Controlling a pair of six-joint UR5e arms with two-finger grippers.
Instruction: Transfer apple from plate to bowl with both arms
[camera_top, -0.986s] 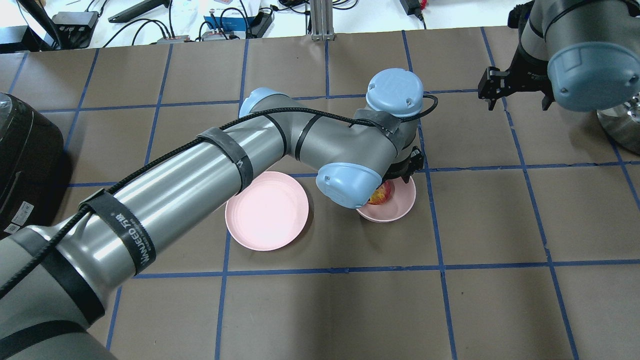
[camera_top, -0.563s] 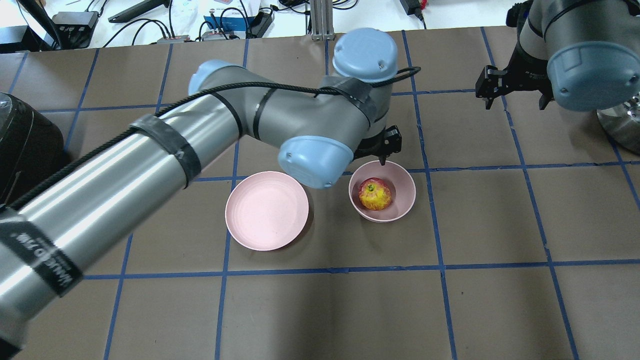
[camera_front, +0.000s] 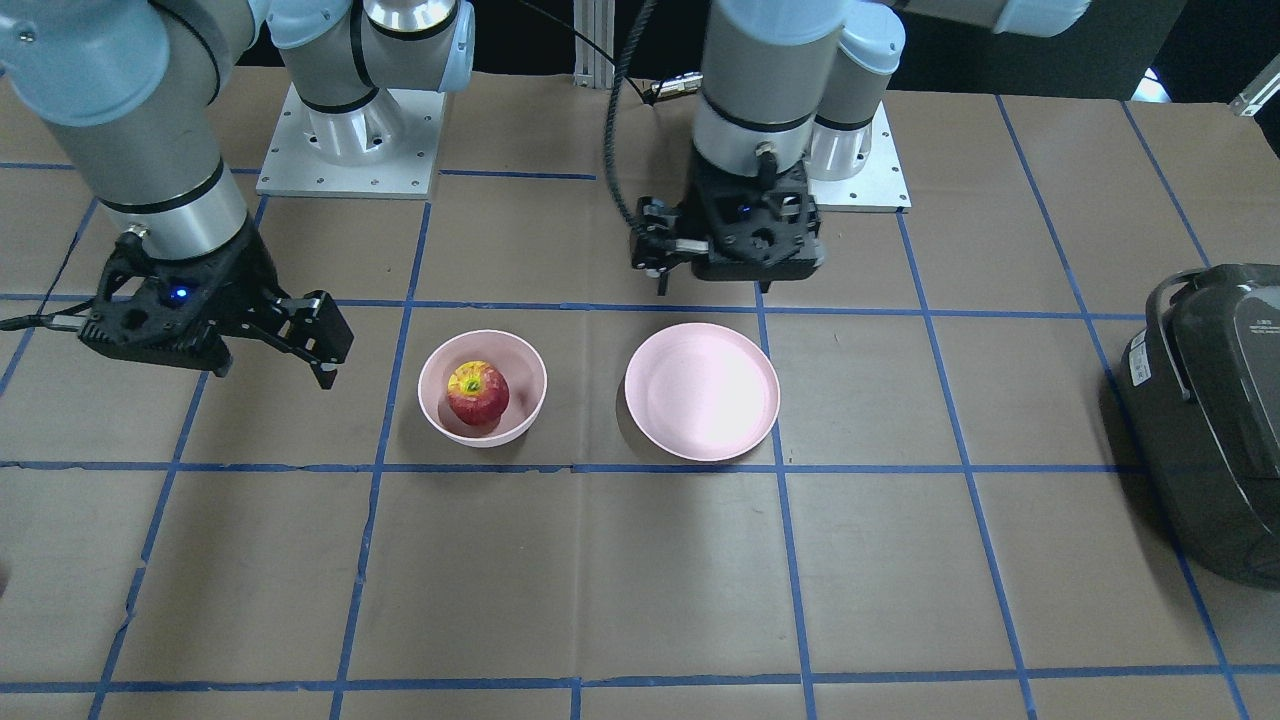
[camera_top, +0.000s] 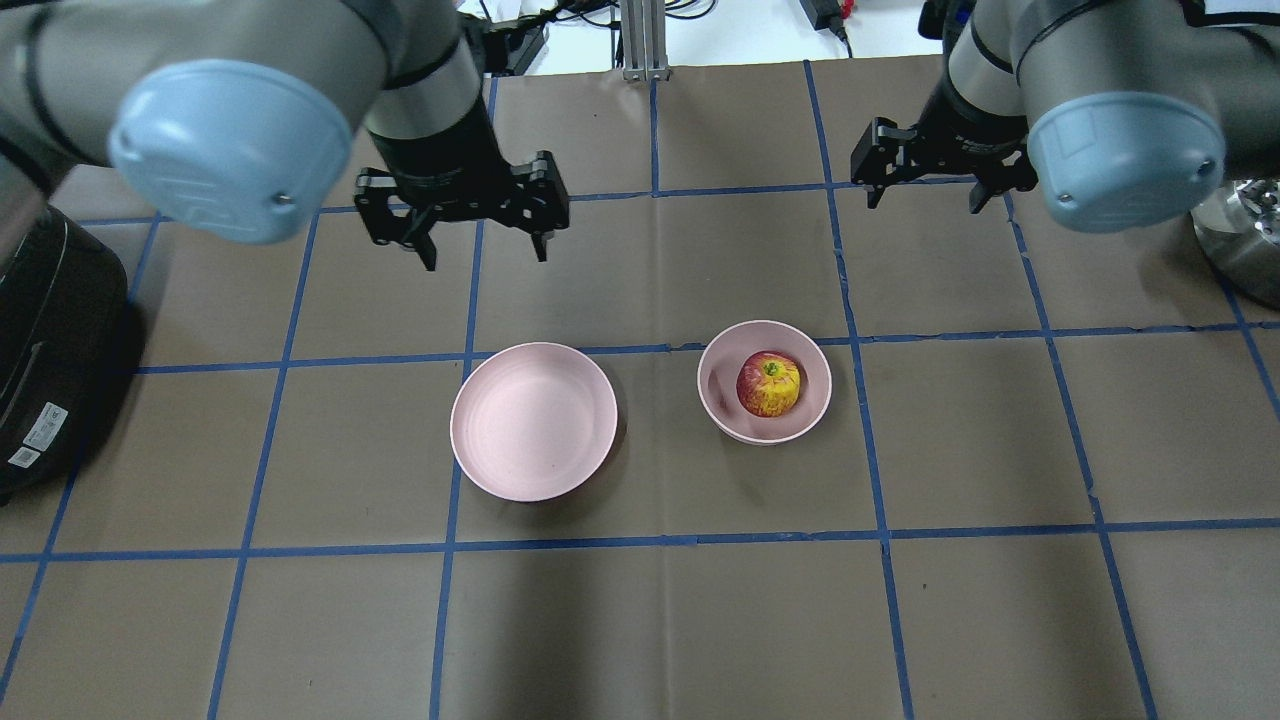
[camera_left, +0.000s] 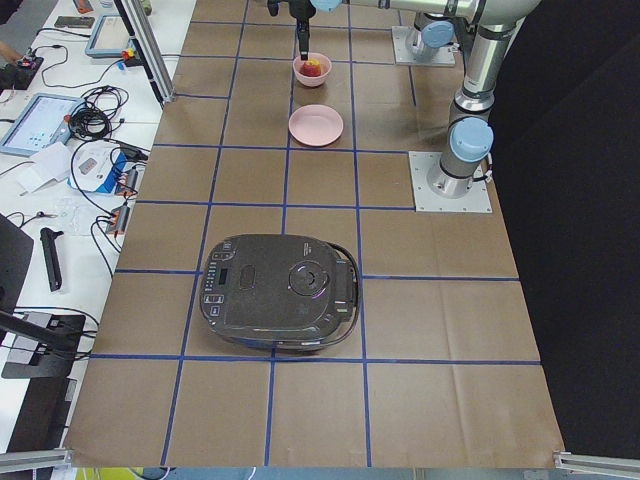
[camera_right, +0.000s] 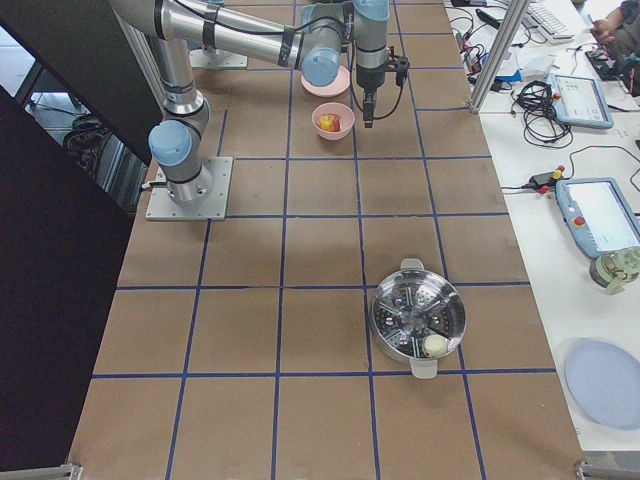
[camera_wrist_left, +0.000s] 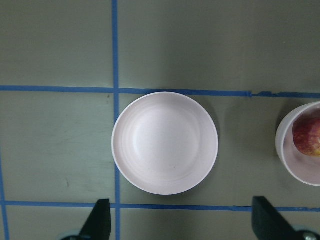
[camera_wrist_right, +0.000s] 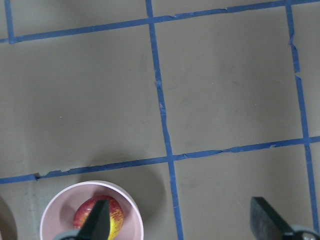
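The red and yellow apple (camera_top: 768, 384) lies in the small pink bowl (camera_top: 714, 398), also seen in the front view, apple (camera_front: 477, 393) and bowl (camera_front: 432, 400). The flat pink plate (camera_top: 533, 421) (camera_front: 702, 391) is empty, left of the bowl. My left gripper (camera_top: 485, 245) (camera_front: 710, 282) is open and empty, raised beyond the plate; its wrist view looks down on the plate (camera_wrist_left: 165, 142). My right gripper (camera_top: 925, 195) (camera_front: 275, 365) is open and empty, raised beyond and right of the bowl; its wrist view shows the apple (camera_wrist_right: 116, 220) at the bottom left.
A black rice cooker (camera_top: 50, 330) (camera_front: 1210, 400) sits at the table's left end. A steel pot (camera_top: 1240, 240) (camera_right: 418, 318) stands at the right end. Brown table with blue tape grid; cables and devices lie beyond the far edge.
My left arm has lifted off the bowl and swung back to the left, leaving the apple in the bowl. My right gripper has shifted a little to the left.
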